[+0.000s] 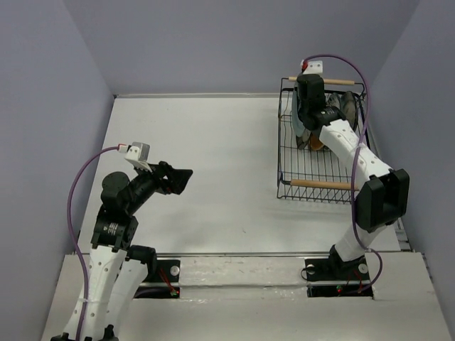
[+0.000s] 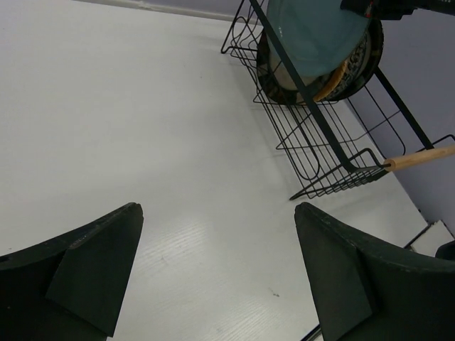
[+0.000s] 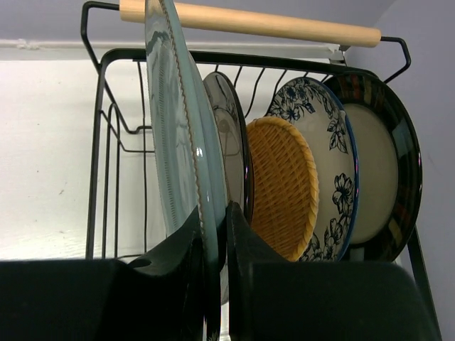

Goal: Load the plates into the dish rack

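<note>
Lilac walls (image 1: pixel 213 42); wrist shows right gripper (image 3: pixel 215 217) pinching plate (image 3: pixel 174 121).

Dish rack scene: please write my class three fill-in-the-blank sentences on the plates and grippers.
1. The plate clamped in the right gripper is ____ in colour.
2. The left gripper, hanging over the table, is ____.
3. Counting the held one, the rack holds ____ plates.

Missing words: teal; open; five.
</note>
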Controlling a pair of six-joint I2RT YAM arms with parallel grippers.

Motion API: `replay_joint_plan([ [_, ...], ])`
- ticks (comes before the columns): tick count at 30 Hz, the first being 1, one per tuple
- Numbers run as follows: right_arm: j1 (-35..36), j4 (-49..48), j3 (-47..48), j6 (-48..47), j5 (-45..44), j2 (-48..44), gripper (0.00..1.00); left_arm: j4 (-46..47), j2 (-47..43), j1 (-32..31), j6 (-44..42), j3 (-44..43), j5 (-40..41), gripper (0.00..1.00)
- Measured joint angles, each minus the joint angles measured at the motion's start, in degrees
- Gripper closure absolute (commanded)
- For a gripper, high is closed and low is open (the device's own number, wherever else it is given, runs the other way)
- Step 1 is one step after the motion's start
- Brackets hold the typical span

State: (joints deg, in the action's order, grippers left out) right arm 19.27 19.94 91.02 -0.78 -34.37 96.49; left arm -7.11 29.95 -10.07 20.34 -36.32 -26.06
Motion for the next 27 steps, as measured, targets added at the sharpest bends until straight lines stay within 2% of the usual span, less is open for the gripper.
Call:
replay_joint_plan([
  [27, -1.7, -4.0, -4.5, 7.0, 2.2, 6.0, 0.93, 0.0, 1.8, -0.1, 0.0, 0.0, 0.0, 0.01],
])
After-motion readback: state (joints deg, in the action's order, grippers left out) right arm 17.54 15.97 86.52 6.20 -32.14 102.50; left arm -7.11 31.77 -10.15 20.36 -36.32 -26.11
